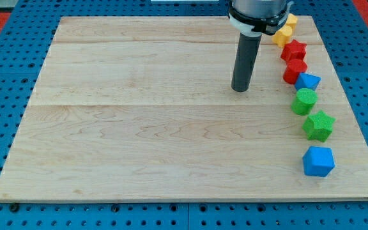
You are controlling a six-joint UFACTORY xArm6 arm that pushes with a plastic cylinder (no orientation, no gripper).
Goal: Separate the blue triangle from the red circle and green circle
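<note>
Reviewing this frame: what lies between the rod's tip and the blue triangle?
In the camera view, only bare wooden board lies between my tip and the blue triangular block; the red round block sits just above that stretch, touching the triangle.

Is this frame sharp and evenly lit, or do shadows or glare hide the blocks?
Camera view: sharp and evenly lit, no glare on the board; my tip casts only a faint shadow; the blue triangle, red circle and green circle read clearly.
</note>
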